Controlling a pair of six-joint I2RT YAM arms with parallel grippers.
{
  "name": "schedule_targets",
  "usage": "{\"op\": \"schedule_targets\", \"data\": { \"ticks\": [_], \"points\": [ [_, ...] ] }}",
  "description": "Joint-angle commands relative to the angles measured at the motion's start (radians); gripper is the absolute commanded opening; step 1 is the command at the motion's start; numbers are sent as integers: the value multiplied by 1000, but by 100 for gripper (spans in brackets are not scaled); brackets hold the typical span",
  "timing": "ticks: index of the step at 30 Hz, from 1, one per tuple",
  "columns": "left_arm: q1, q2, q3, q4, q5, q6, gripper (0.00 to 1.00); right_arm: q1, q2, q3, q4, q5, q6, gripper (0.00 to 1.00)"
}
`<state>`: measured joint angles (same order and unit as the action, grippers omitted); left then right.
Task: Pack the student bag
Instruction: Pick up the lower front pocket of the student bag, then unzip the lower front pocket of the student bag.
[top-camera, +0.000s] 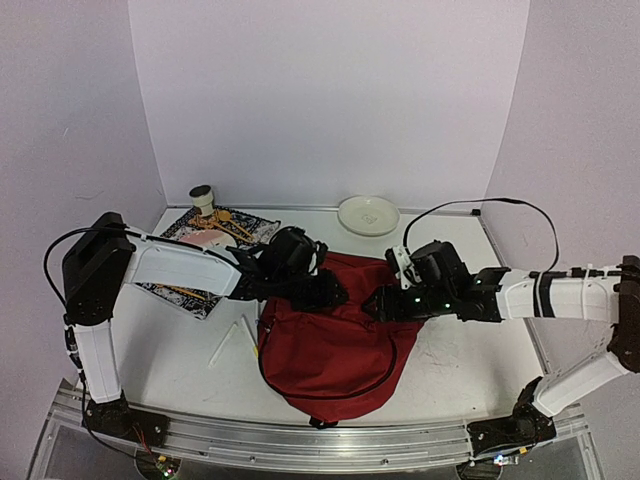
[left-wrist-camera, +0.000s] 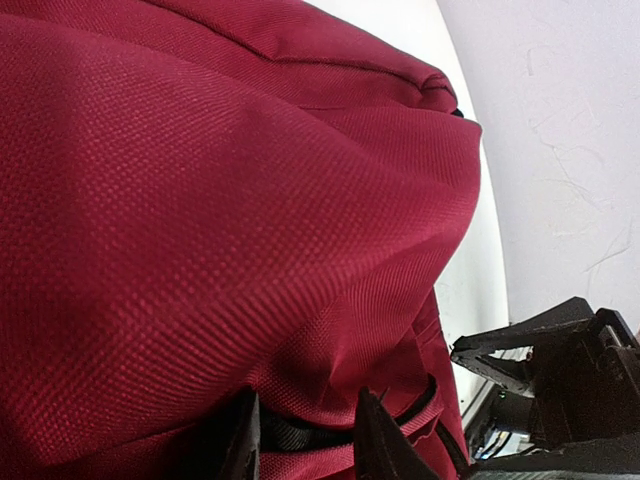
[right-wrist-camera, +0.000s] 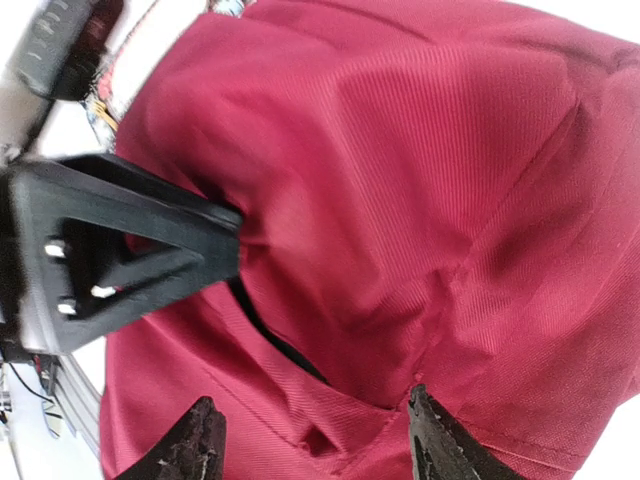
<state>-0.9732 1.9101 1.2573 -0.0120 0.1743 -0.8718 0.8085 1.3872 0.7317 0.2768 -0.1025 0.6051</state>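
The student bag is a dark-red fabric backpack lying flat in the middle of the table. My left gripper sits on the bag's upper left edge. In the left wrist view its fingers stand partly apart, with a puckered fold of the bag and a black zipper band between them. My right gripper is at the upper right edge, open wide. Its fingertips straddle red fabric near a dark zipper slit without pinching it. The two grippers face each other closely.
A patterned mat with a pinkish plate lies at the back left, with a small cup behind it. A white plate lies at the back centre. Two white sticks lie left of the bag.
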Motion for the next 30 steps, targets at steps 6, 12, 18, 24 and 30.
{"op": "schedule_targets", "data": {
  "ticks": [6, 12, 18, 24, 30],
  "points": [
    [-4, -29, -47, 112, 34, -58, 30, 5, 69, 91, -19, 47, 18, 60],
    [-4, -27, -65, 159, 50, -92, 27, 5, 144, 97, -20, 41, 7, 51],
    [-4, -14, -65, 173, 60, -106, 24, 5, 149, 36, 10, 18, 8, 34],
    [-6, 16, -42, 186, 89, -118, 20, 15, 142, 38, 23, 1, 2, 27],
    [-18, 25, -39, 186, 91, -119, 18, 19, 127, 43, 25, 7, 2, 27]
  ]
}}
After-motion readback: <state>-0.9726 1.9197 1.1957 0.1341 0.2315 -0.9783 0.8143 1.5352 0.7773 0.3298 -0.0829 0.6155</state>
